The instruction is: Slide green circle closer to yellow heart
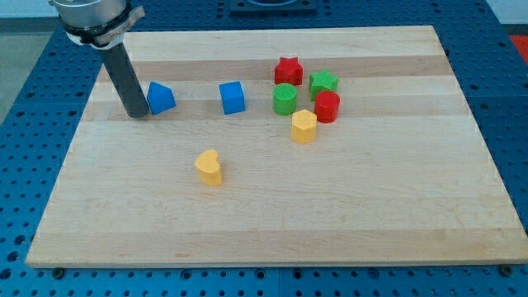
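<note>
A: Wooden table top (pixel 272 223), pale, set on a blue perforated base (pixel 16 165). Report the tool state.

B: My tip (pixel 137 115) is the lower end of a straight dark rod; it has no jaws, so nothing opens, closes or grips. It rests on the table near the top-left corner, just beside the blue triangular block (pixel 160 98), on that block's left. Whether the two touch cannot be told.

A: Locate the task items.

B: The green circle (pixel 285 99) stands in the upper middle of the table, closer to the top edge than to the bottom edge, at the left of a cluster of five blocks. The yellow heart (pixel 209 167) stands alone near the table's centre, towards the bottom-left of the green circle and well apart from it.

A: List the remaining cluster members.

B: The red star (pixel 289 70) is just above the green circle, nearest the top edge. The green star (pixel 323 82) is to the right of the red star. The red cylinder (pixel 327 106) is just below the green star and near the green circle's right side. The yellow hexagonal block (pixel 304 126) is the lowest of the five, just below the gap between green circle and red cylinder.

A: Any other blocks?

B: One. The blue cube (pixel 233 97) stands between the blue triangular block and the green circle, apart from both. My tip is well apart from the green circle, with both blue blocks lying between them.
</note>
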You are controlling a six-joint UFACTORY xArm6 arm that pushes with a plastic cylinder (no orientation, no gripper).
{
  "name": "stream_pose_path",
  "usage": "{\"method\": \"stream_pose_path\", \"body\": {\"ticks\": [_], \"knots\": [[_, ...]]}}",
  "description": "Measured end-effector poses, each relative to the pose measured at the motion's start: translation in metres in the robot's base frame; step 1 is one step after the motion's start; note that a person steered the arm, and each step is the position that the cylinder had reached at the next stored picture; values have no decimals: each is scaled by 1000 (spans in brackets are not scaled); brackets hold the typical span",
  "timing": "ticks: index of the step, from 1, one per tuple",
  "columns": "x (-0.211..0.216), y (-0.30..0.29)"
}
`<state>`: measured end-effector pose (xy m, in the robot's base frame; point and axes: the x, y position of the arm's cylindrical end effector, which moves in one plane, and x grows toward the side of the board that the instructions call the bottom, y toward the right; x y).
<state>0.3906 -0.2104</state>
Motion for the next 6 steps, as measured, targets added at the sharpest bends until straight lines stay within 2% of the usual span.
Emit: {"method": "stream_pose_path", "body": {"ticks": [2,3,6], "knots": [[-28,11],[-27,32],[15,53]]}}
